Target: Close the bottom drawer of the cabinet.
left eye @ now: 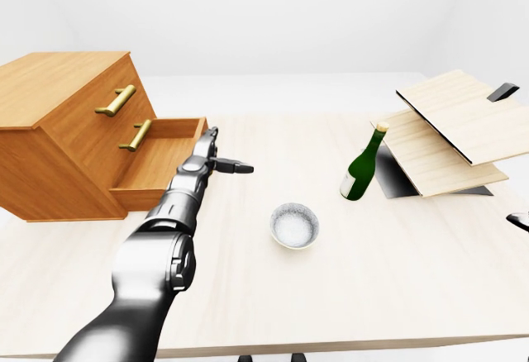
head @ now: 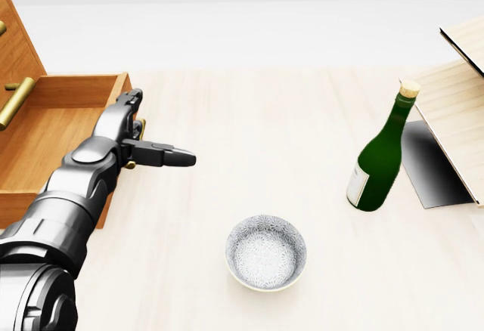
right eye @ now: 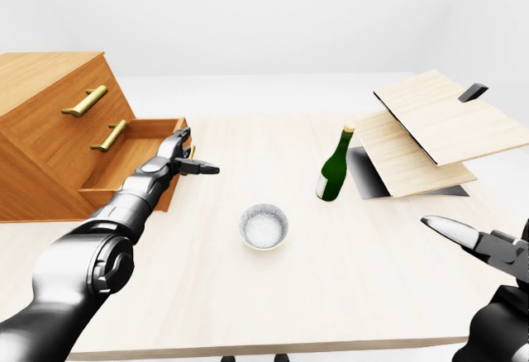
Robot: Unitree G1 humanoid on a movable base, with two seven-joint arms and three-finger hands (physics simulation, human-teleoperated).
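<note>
Warm-brown wooden cabinet with brass bar handles (left eye: pixel 62 130) sits at the left end of the pale wood table (left eye: pixel 388 271). Its bottom drawer (left eye: pixel 161 164) is pulled out toward the table's middle, inside bare wood, front panel at the open end. Left hand (head: pixel 140 138), dark metal three-finger, is at the drawer's front panel, against its outer corner (contact looks likely, exact touch hard to tell). Fingers spread, holding nothing; one finger (head: pixel 170 154) sticks out sideways away from the cabinet, toward the bottle. Small white speckled ceramic bowl (head: pixel 266 252) is on the table, clear of the drawer. Dark green glass bottle with cork stopper (head: pixel 378 157) stands upright further from the cabinet, just beside stacked tilted light plywood boards (left eye: pixel 450 135). Right hand (right eye: pixel 488 250) is at the right-eye view's lower right, well apart from the cabinet, fingers apart, nothing in it.
</note>
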